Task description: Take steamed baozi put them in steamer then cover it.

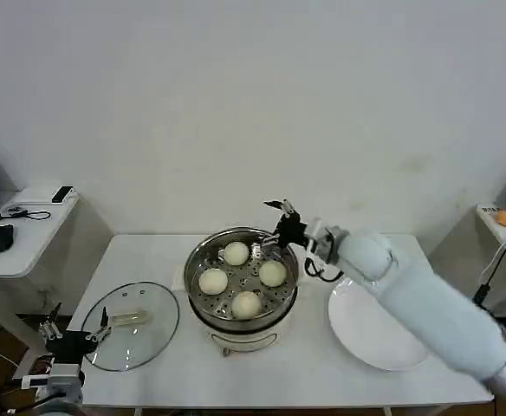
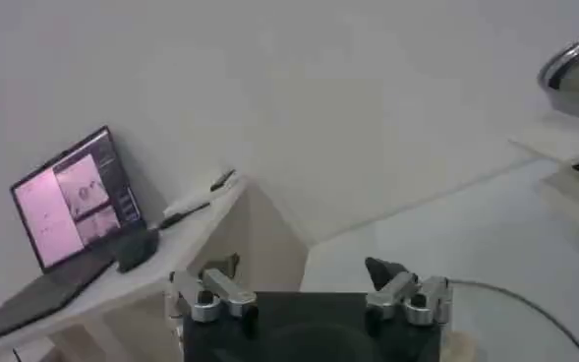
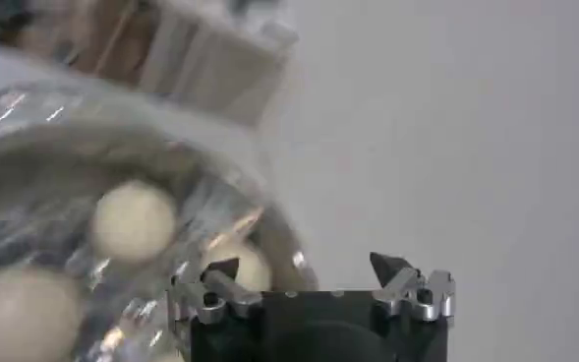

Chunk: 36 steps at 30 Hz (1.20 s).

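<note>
Several cream-white baozi point(image 1: 236, 253) lie on the perforated tray of the shiny steamer point(image 1: 203, 303) at the table's middle; some of them also show in the right wrist view point(image 3: 132, 220). My right gripper point(image 1: 281, 217) is open and empty, just above the steamer's far right rim. The glass cover point(image 1: 130, 326) with its pale handle lies flat on the table left of the steamer. My left gripper point(image 1: 74, 329) is open and empty at the table's near left corner, next to the cover's edge point(image 2: 525, 305).
A flat white plate point(image 1: 374, 334) sits on the table right of the steamer, partly under my right arm. A side desk point(image 1: 19, 230) with a mouse stands to the left; a laptop point(image 2: 73, 202) sits on it.
</note>
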{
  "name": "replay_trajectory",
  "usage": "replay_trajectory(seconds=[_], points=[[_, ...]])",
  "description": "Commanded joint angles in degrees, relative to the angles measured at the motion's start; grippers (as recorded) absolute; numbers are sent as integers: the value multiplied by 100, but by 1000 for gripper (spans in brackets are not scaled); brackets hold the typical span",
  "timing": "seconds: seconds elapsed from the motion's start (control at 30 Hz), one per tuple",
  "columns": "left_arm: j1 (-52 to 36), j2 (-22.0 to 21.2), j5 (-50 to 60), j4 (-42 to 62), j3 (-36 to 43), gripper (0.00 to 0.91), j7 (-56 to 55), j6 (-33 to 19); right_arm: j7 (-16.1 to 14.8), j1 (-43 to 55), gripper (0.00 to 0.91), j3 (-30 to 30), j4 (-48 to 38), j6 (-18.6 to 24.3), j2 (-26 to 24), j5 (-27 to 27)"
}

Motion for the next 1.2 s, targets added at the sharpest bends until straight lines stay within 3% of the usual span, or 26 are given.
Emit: replay_trajectory(seconds=[0.03,0.13,0.3,0.4,0.5,0.73,1.2], points=[[2,29,0,135,90,907,16,-138,536,-3845,907,4157,581,1618,1947,-1438],[-8,87,216,281,212,907,8,-299,389,-4370,907,4724,628,2058,2486,-1980],[-145,264,1623,546,201,907,208,-651,234,-5165,907,5278,950,2199,2982,-1714],[-88,743,3104,836,60,907,454,-1048,262,-5557,907,5594,1261,2174,2974,-1822],[41,1127,3905,1108,84,907,459,-1248,298,-5864,907,5802,1580,2120,2986,-1748],[-198,1292,5460,1660,413,907,126,-1386,520,-6430,907,6010,1820,2038,3174,-1553],[-875,1306,5929,2301,1010,907,120,-1344,610,-6585,907,6392,2153,1935,3300,-1297]])
